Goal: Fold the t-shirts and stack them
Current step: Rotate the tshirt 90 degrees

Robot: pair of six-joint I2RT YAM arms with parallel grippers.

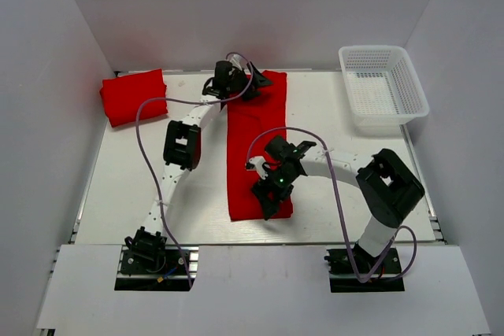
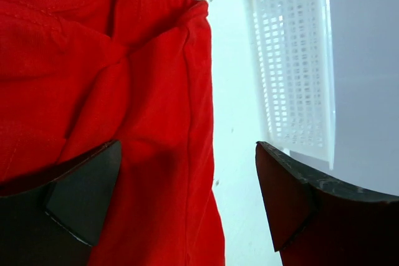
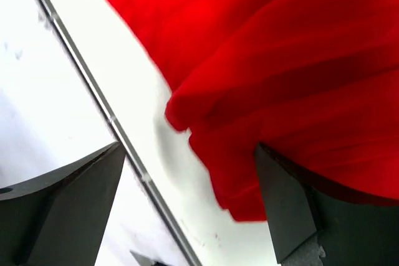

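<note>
One red t-shirt lies as a long folded strip down the middle of the table. A second red t-shirt lies folded at the far left corner. My left gripper is at the strip's far end, open; in the left wrist view the left gripper has its jaws wide apart over the shirt's right edge. My right gripper is at the strip's near end, open; in the right wrist view the right gripper straddles the shirt's near corner, one finger over the cloth.
A white lattice basket stands at the far right corner and also shows in the left wrist view. The table's front metal rail runs close to the right gripper. White walls enclose the table on three sides.
</note>
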